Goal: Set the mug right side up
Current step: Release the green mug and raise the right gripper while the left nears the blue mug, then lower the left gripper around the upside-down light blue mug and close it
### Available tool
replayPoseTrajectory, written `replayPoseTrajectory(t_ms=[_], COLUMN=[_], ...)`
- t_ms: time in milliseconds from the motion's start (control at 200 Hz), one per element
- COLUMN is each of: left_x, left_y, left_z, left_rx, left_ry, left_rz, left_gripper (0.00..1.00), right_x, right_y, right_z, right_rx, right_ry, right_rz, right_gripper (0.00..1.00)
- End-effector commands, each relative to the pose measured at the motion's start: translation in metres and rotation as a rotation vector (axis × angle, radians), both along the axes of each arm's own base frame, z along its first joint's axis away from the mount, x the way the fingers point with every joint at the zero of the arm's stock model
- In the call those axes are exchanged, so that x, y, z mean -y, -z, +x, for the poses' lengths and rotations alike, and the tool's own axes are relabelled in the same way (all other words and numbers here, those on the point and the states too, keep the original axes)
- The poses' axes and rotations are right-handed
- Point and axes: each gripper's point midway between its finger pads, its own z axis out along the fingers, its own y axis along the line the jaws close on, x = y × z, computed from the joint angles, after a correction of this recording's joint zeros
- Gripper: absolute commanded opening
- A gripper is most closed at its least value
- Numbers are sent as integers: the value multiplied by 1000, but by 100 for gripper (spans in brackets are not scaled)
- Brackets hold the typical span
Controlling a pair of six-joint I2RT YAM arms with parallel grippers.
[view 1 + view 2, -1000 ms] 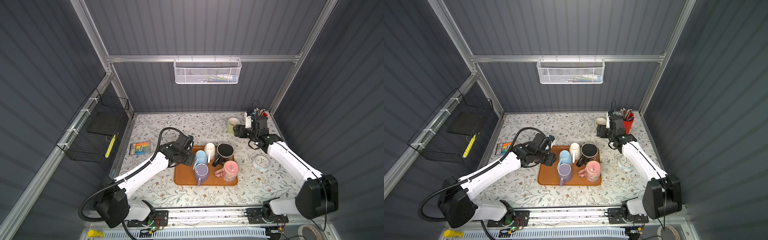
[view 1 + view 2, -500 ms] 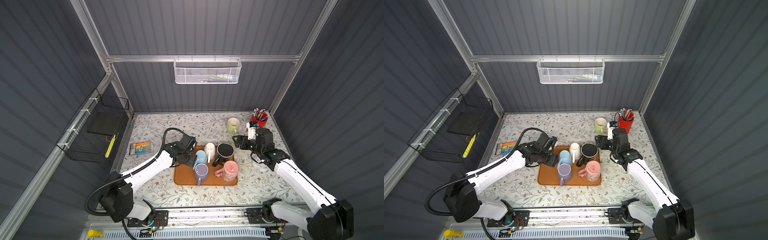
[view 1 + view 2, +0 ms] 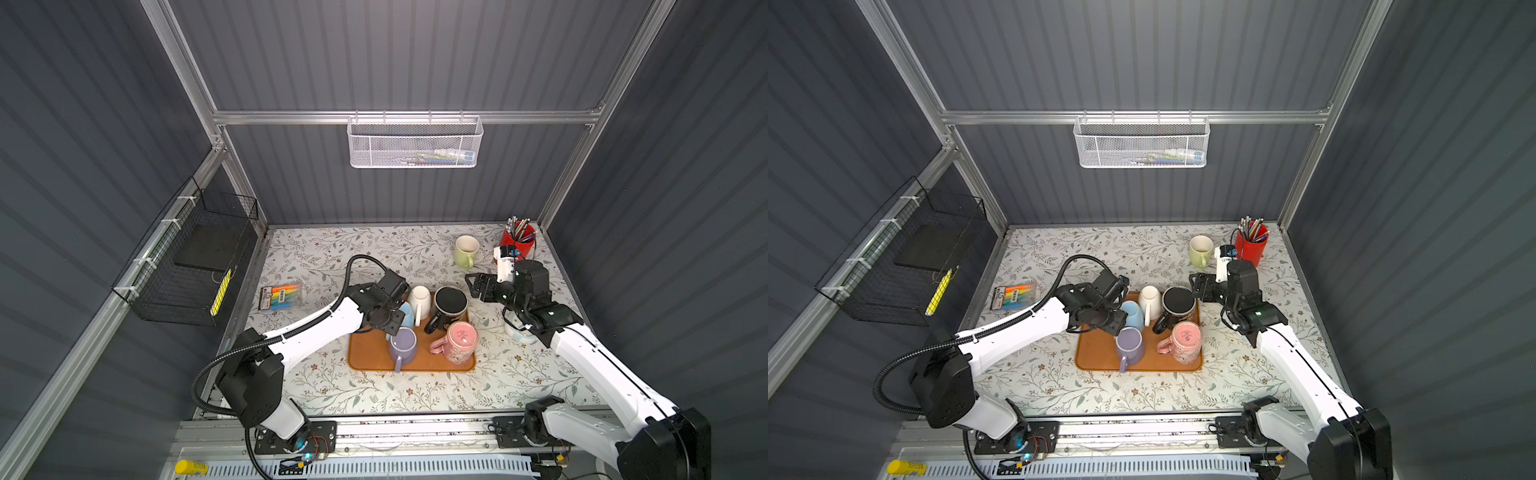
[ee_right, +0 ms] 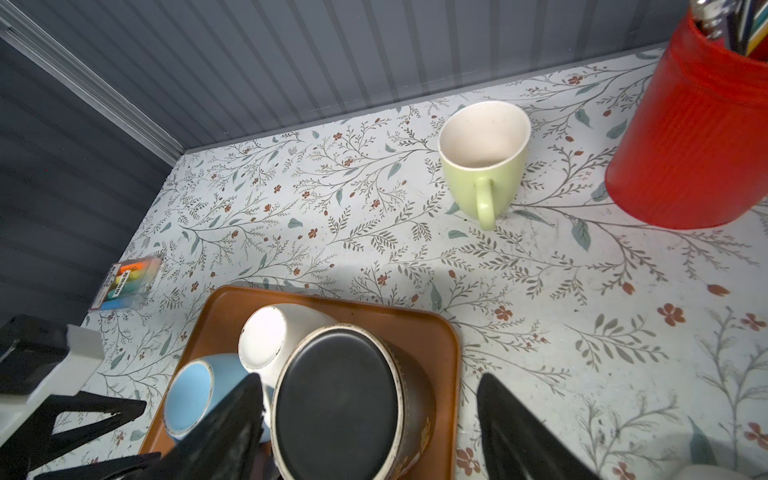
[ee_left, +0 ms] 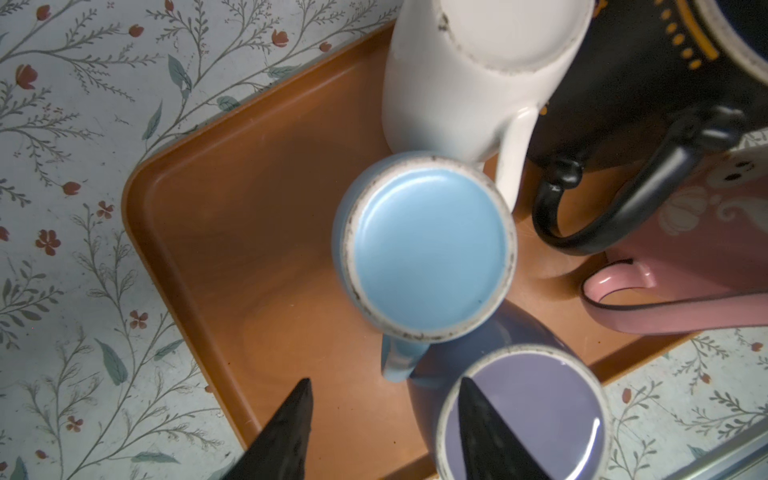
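On the orange tray [image 5: 232, 232], we see the blue mug [image 5: 428, 245] and the black mug [image 4: 336, 399] bottom up. Our left tool [image 5: 385, 382] is spread halfway beside the blue mug, holding nothing. Our right tool [image 4: 370, 378] is spread wide by the black mug, empty too.

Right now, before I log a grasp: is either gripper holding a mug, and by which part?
Nothing is held. The left gripper is open above the blue mug, the right gripper open by the black mug.
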Motion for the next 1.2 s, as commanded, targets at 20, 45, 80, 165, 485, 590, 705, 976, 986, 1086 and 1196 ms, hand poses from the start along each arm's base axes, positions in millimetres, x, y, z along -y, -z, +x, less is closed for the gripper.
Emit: replayPoseTrajectory(t_ms=[20, 45, 80, 165, 485, 590, 705, 976, 986, 1086, 1196], left_x=[0, 0, 1, 5, 2, 1, 0, 5, 5, 8, 13], left_y=[-3, -1, 0, 3, 18, 23, 27, 33, 33, 35, 38], left_z=[3, 3, 4, 6, 7, 7, 10, 12, 12, 13, 14], left_rx=[0, -3, -6, -12, -19, -20, -23, -25, -26, -29, -38], left_ry=[-7, -5, -5, -3, -3, -3, -3, 14, 15, 20, 29], left_rz=[38, 45, 47, 47, 89, 102, 125, 123, 123, 116, 113], left_gripper=[54, 54, 53, 52, 55, 52, 45, 41, 41, 41, 40], right_x=[-3, -3, -2, -2, -6, -7, -8, -8, -8, -8, -8], right_y=[-3, -2, -2, -3, 4, 5, 8, 11, 11, 11, 12], right_z=[-4, -4, -5, -6, -4, -3, -2, -2, -2, -2, -1], right_rx=[16, 18, 20, 25, 10, 7, -3, -13, -14, -16, -19], right_ry=[-12, -11, -10, -9, -22, -24, -27, -28, -28, -30, -27], right_rz=[22, 20, 17, 17, 29, 33, 34, 29, 30, 30, 26], right_gripper=[80, 80, 80, 79, 79, 78, 78, 78, 78, 78, 78])
